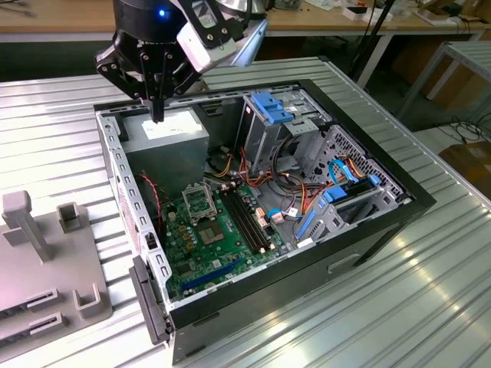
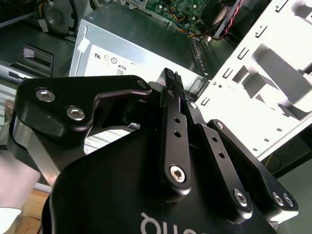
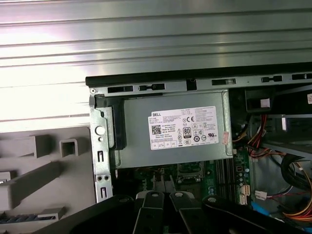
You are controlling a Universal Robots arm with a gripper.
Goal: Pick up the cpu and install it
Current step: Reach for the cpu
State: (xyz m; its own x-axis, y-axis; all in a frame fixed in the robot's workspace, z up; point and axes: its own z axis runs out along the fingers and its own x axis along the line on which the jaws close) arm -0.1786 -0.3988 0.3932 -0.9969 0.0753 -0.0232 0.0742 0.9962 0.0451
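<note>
My gripper [image 1: 158,115] hangs over the back corner of the open computer case, just above the grey power supply [image 1: 165,132]. Its black fingers [image 2: 170,80] are pressed together and shut, and I see nothing between them. The green motherboard [image 1: 207,245] lies on the case floor below. The square metal socket frame [image 1: 201,202] sits on it, near the power supply. I cannot make out the cpu; it is hidden or out of view. In the first wrist view the labelled power supply [image 3: 175,129] lies straight under the gripper.
The black case [image 1: 414,201] stands on a ribbed metal table [image 1: 399,307]. Inside are a drive cage with blue clips [image 1: 272,107], bundled cables [image 1: 307,192] and memory slots [image 1: 249,218]. A grey fixture plate [image 1: 46,268] with upright blocks lies at the exterior view's left.
</note>
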